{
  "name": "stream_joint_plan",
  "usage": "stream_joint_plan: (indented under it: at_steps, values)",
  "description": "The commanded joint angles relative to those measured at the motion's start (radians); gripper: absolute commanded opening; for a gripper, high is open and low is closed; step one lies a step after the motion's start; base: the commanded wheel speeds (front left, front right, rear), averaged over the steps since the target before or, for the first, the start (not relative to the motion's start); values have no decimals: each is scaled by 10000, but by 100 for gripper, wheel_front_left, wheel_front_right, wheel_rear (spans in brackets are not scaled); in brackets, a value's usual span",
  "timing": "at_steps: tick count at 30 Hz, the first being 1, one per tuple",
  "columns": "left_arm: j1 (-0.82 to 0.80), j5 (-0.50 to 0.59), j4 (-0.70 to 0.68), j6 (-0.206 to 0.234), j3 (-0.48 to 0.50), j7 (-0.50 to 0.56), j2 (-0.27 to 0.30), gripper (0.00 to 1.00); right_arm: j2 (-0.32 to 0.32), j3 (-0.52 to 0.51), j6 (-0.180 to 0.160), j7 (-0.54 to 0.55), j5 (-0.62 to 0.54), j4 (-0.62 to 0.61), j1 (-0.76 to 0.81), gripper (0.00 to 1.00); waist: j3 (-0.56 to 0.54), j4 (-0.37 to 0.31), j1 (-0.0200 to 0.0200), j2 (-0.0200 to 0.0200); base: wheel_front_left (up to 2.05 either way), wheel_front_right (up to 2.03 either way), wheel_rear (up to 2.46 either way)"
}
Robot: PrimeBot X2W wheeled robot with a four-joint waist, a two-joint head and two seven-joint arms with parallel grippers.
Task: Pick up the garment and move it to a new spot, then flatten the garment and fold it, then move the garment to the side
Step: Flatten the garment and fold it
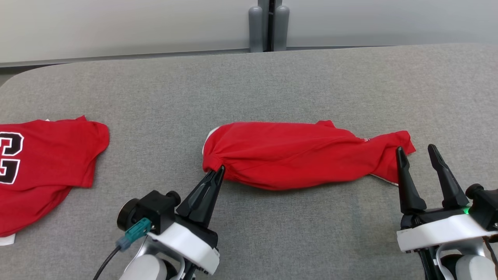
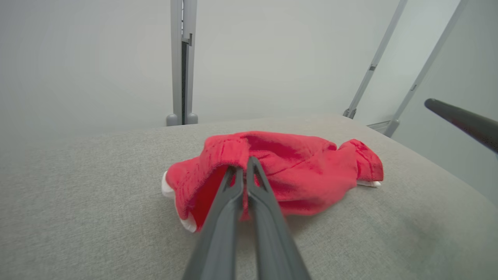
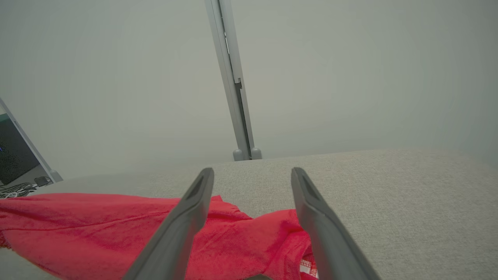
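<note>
Item one, garment [image 1: 288,155]: red, bunched into a long roll, lying crosswise on the table [image 1: 272,85] near the middle of its front half, with a little white showing at each end. Item two, my left gripper [image 1: 218,171]: the fingers are pressed together on a pinch of cloth at the garment's left end, where the fabric gathers into tight creases; in the left wrist view the two tips meet on the red hem beside an open fold with a white edge. Item three, my right gripper [image 1: 415,148]: spread wide and holding nothing, set at the garment's right end. In the head view its inner finger crosses the red cloth and its outer finger stands over bare table just beside the hem. In the right wrist view the garment lies under and between both fingers, with a small white print low between them. Neither finger touches the cloth. Item four, table: grey woven cover, rounded at the far left corner. Item five, second shirt [image 1: 50,163]: red with large black-and-white figures, lying loosely spread at the table's left edge, well apart from the garment. Item six, post [image 1: 268,27]: grey and upright, behind the far edge of the table against a pale wall [image 1: 116,27].
</note>
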Motion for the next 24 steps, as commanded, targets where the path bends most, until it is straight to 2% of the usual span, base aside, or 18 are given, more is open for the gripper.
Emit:
stream_joint_plan:
  at_steps: [1, 6, 11, 18, 24]
  values:
    - [330, -9, -744, 222, 61, 267, 214, 0, 23, -102, -3, -38, 16, -85, 63, 100, 5, 87, 0, 0, 0, 0, 0]
    - [749, -107, -2175, 616, 203, 860, 465, 0, 99, -227, -3, -33, 13, -171, -10, 100, 131, 245, 0, 0, 0, 0, 0]
    - [561, -270, -2254, 755, 405, 1116, 545, 0, 145, -143, -2, 16, -23, -258, -139, 100, 307, 198, 0, 0, 0, 0, 0]
    - [-364, -769, -1103, 640, 898, 1123, 408, 0, 193, -148, -3, 69, -61, -429, -461, 100, 995, -118, 0, 0, 0, 0, 0]
    - [-1764, -1296, 844, 356, 1360, 978, 140, 0, 247, -145, -3, -83, 10, -409, -823, 100, 1814, -471, 0, 0, 0, 0, 0]
